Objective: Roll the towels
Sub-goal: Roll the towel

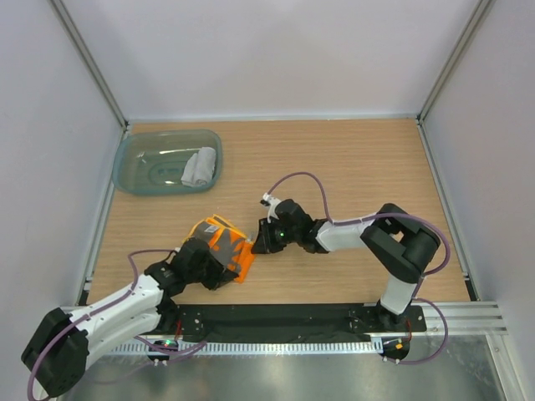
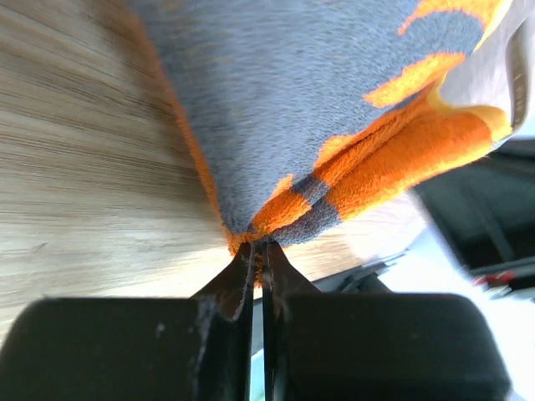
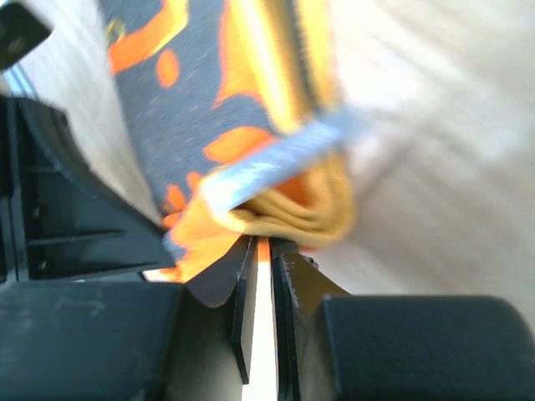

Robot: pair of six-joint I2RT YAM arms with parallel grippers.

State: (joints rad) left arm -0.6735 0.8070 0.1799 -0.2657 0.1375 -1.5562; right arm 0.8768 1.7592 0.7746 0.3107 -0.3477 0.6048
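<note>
You have the orange towel (image 1: 227, 246) on the table (image 1: 359, 167), near the front edge and a little left of the middle, between the two arms. It is not flat: it is a thick, loosely folded bundle, with the grey face up and orange showing along the edges. From above, its long axis goes on a diagonal from far-left to near-right, and the far-left end points roughly toward the tub (image 1: 138, 171).

Your left gripper (image 2: 260, 251) is clenched on this towel. In the left wrist view the two fingers are pressed together, and a corner of the cloth, orange with a grey band, is pinched at their tips. The rest of the cloth spreads away from the fingers. From above, this gripper is at the near-left side of the bundle.

Your right gripper (image 3: 263, 246) meets the bundle from the opposite, right side. In the right wrist view its jaws are almost together, with only a thin slit between them. An orange edge of the towel shows between the tips, but they are only next to the towel, not grasping it. Several yellow-orange layers are stacked just beyond the tips.

The grey towel (image 1: 199, 167) is well apart from this. It lies in the right part of the tub as a short roll, with its long axis from near to far and the far end leaning a little to the right
</note>
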